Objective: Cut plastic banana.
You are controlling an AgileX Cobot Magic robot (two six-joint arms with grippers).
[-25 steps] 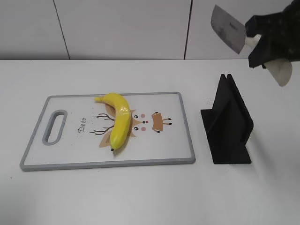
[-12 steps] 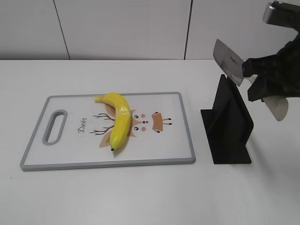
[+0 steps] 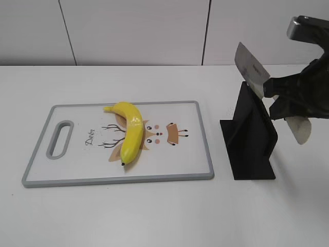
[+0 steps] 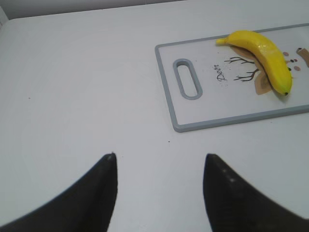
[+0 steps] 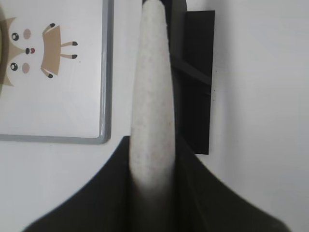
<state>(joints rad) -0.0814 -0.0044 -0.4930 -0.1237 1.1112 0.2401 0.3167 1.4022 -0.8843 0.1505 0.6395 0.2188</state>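
Note:
The plastic banana (image 3: 131, 134) lies whole on the white cutting board (image 3: 77, 159), curved, dark tip toward the front; it also shows in the left wrist view (image 4: 263, 50). My right gripper (image 3: 277, 99) is shut on the pale handle (image 5: 152, 72) of a knife. Its steel blade (image 3: 251, 69) points up and left, its lower edge at the top of the black knife stand (image 3: 252, 139). My left gripper (image 4: 159, 159) is open and empty over bare table, left of the board (image 4: 207, 106).
The black stand (image 5: 195, 72) sits just right of the board's grey rim (image 5: 105, 72). A white wall closes the back of the table. The left arm does not show in the exterior view.
My right gripper has come down and slightly left with the knife, from high above the stand to the stand's top. The banana and board have not moved.

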